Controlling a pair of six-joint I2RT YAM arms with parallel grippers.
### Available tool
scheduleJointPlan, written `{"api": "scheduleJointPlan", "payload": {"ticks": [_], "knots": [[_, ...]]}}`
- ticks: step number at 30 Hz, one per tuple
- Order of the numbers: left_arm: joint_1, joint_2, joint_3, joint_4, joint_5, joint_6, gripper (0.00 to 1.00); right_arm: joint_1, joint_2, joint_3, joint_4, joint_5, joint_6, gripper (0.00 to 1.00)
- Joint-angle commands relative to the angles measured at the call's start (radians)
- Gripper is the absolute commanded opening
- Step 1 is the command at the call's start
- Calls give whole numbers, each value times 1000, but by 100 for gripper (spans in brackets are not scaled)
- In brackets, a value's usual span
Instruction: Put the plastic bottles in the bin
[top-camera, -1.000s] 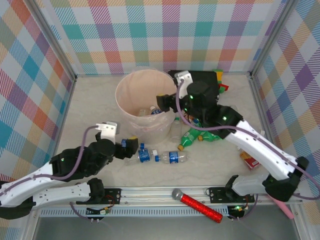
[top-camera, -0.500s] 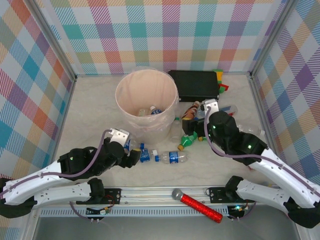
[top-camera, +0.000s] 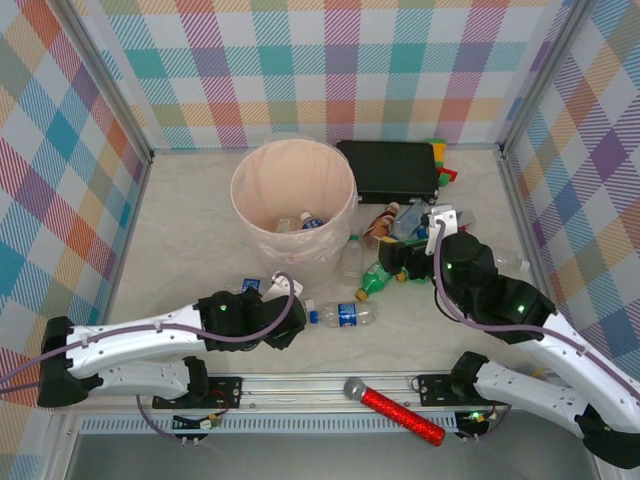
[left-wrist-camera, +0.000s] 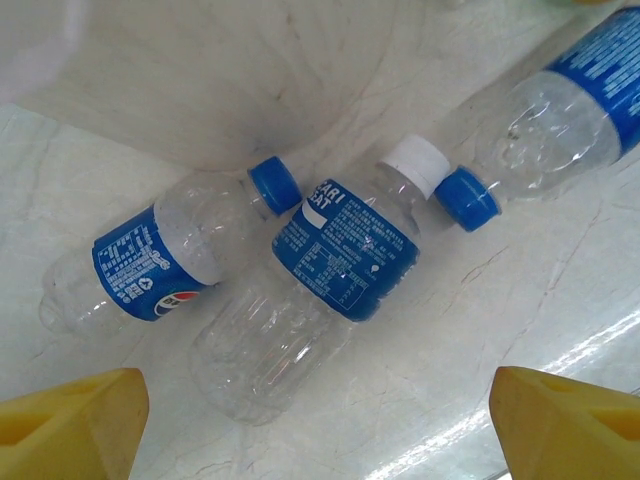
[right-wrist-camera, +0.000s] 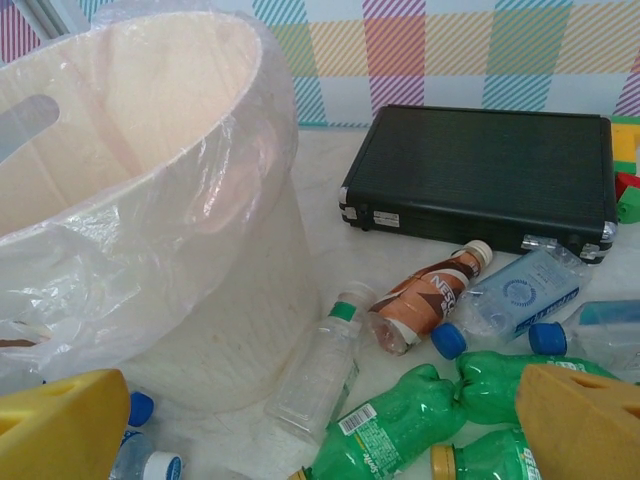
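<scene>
Three clear bottles with blue labels lie below my left gripper (left-wrist-camera: 320, 430), which stands open. The middle one is white-capped (left-wrist-camera: 330, 270), with a blue-capped bottle (left-wrist-camera: 160, 255) on its left and another (left-wrist-camera: 545, 130) up right. From above, the left gripper (top-camera: 283, 310) hovers beside a clear bottle (top-camera: 345, 316). My right gripper (right-wrist-camera: 320, 430) is open and empty over green bottles (right-wrist-camera: 400, 420), near a clear green-ringed bottle (right-wrist-camera: 320, 370) and the brown bottle (right-wrist-camera: 425, 295). The pale bin (right-wrist-camera: 150, 200), lined with plastic, holds bottles (top-camera: 305, 222).
A flat black box (right-wrist-camera: 480, 170) lies behind the bottle pile, right of the bin (top-camera: 292, 205). Coloured blocks (top-camera: 440, 160) sit at its right end. A red glittery microphone (top-camera: 395, 405) rests on the front rail. Checked walls close in the table.
My right gripper pulled back from the bin's rim and down to the green bottles. My left arm swung right, bringing its gripper over the clear bottles.
</scene>
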Motion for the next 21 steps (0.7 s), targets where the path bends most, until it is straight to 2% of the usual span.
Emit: {"api": "scheduleJointPlan", "payload": {"ticks": [1,6,14,21], "knots": [[-13,33,-10,15,-41,-4,87,-5,-31,-12,-7,21,0,99],[-36,108,-18,-2,-112,-67,88,-4,-70,-31,-9,20,-4,99],[-38,176,-62,33,-165,-154,91,-4,-106,-53,-15,11,-1,99],[-35,242,-80,93,-181,-169,91,-3,-111,-62,-17,11,2,99]]}}
